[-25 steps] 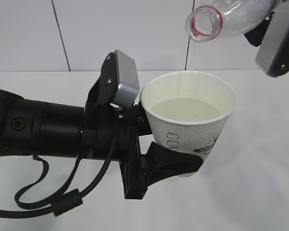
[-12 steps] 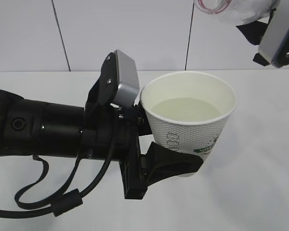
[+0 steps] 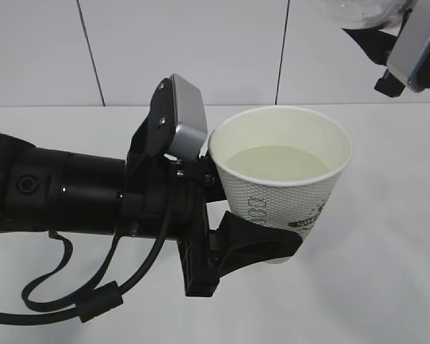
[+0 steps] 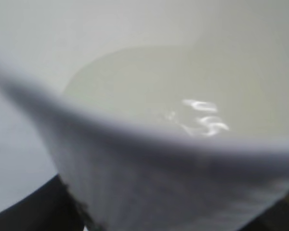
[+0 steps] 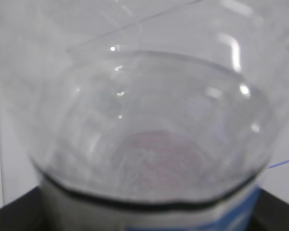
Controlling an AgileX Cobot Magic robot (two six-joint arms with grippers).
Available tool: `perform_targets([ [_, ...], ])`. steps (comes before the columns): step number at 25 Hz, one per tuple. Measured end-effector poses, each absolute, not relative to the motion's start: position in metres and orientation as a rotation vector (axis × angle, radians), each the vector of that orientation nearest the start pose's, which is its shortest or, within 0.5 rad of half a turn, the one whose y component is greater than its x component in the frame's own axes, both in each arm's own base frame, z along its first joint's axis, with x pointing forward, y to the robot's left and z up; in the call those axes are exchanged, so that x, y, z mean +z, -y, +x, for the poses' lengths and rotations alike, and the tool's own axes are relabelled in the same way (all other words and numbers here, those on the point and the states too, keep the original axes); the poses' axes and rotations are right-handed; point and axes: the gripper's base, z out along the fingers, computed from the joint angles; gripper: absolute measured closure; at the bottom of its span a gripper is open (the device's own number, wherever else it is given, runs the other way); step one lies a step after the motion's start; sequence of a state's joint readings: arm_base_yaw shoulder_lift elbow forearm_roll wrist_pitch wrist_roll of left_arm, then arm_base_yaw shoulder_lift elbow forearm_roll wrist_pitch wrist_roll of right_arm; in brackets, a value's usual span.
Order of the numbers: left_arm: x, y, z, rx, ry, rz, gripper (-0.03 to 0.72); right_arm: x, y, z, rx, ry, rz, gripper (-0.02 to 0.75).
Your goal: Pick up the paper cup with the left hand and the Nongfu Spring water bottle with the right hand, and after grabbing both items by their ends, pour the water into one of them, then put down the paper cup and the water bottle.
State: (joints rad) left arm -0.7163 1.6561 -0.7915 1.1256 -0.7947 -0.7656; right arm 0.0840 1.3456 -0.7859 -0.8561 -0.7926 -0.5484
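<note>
The white paper cup (image 3: 290, 204) with green print is upright above the table, and my left gripper (image 3: 254, 222) is shut on its lower part. Pale water (image 3: 276, 163) fills it about halfway. In the left wrist view the paper cup (image 4: 159, 183) fills the frame, blurred, with the water (image 4: 144, 91) glinting inside. At the top right, my right gripper (image 3: 378, 30) is shut on the Nongfu Spring water bottle (image 3: 358, 8); only a sliver of clear plastic shows. The right wrist view looks along the clear bottle (image 5: 149, 120), which covers the jaws.
The white table (image 3: 387, 279) runs under both arms, with a white tiled wall (image 3: 201, 50) behind. Black cables (image 3: 72, 290) loop below the left arm.
The right gripper has tipped the bottle back; its red-ringed mouth has left the top of the frame. The cup and left arm have stayed still.
</note>
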Motion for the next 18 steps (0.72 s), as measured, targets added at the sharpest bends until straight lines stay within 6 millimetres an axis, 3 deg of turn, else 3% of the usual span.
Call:
perform_targets([
  [18, 0.216, 0.2554, 0.2042, -1.01, -1.501, 1.286, 0.179, 0.318, -0.0727, 0.2811, -0.372, -0.947, -1.156, 0.245],
])
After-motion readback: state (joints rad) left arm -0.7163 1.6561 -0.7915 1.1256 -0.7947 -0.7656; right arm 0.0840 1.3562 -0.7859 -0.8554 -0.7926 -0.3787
